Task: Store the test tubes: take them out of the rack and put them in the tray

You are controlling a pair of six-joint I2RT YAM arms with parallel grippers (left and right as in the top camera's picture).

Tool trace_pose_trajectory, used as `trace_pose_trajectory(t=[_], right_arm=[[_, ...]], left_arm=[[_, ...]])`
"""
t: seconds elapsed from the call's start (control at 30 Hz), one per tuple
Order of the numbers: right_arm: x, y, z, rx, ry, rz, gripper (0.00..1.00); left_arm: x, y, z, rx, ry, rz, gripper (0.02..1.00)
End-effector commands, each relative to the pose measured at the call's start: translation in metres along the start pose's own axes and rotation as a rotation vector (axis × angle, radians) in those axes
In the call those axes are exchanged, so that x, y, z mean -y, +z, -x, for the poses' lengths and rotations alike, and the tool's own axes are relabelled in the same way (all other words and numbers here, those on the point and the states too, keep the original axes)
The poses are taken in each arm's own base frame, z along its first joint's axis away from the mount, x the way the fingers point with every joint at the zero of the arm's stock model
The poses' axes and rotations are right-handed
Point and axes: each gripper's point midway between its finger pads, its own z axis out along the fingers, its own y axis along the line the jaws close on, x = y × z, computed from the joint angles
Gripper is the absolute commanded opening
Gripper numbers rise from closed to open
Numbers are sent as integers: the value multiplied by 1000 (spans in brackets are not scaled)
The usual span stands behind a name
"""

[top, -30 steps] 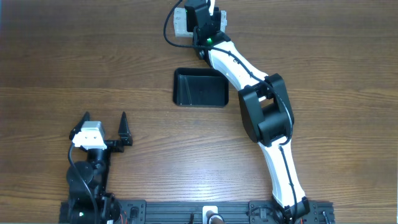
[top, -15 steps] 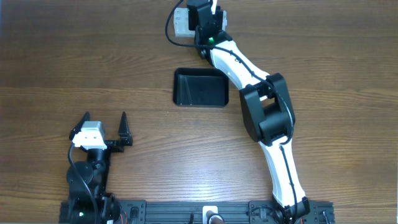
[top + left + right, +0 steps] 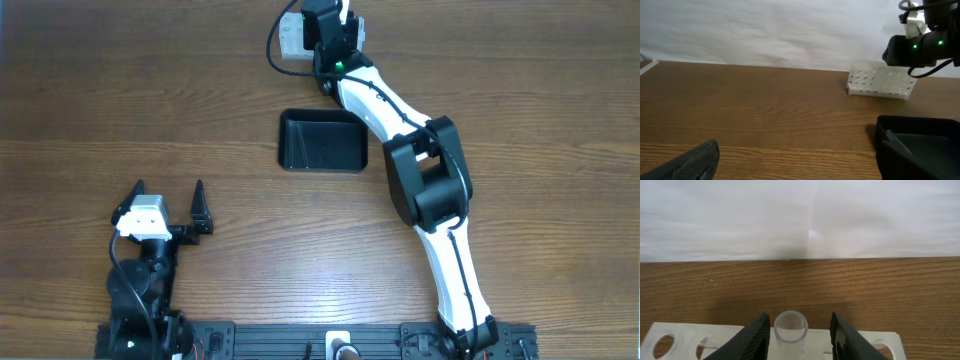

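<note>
Change over the last second: very little. The right arm (image 3: 420, 170) crept a touch to the right early on, then held; no difference in the top view over the last half second. It reaches to the far side of the table (image 3: 120, 90), past the tray (image 3: 320, 140).

Right gripper (image 3: 799, 322): released, jaws spread to either side of one upright test tube (image 3: 790, 330). A small gap shows on each side, wider on one, so the tube is bracketed but not gripped. The tube stands seated in its hole in the rack (image 3: 670, 340), open mouth up.

The left wrist view puts the rack (image 3: 880, 80) at the far edge of the table, with the right arm's wrist hanging over its right end. The tray (image 3: 920, 135) lies nearer than the rack, a short way apart from it. Cannot tell whether any clear tubes lie in the tray already.

Left gripper (image 3: 168, 190): released, jaws wide, holding nothing, parked near-left and well away from rack and tray. No movement across the frames.

Reading: the approach looks finished and the arm has settled into pre-grasp. Likely next is a squeeze on the tube, then a straight lift out of the hole. The off-centre gap may nudge the tube sideways as the jaws come in.
</note>
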Motion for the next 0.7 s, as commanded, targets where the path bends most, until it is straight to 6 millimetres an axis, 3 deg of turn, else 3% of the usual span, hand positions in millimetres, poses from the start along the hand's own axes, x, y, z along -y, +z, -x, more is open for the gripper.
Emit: trace_pose_trajectory(t=[0.03, 0.7], right_arm=[[4, 7, -1, 10, 1, -17, 382], [3, 7, 3, 26, -17, -15, 132]], left_arm=[[1, 0, -1, 1, 14, -7, 1000], [1, 0, -1, 1, 14, -8, 1000]])
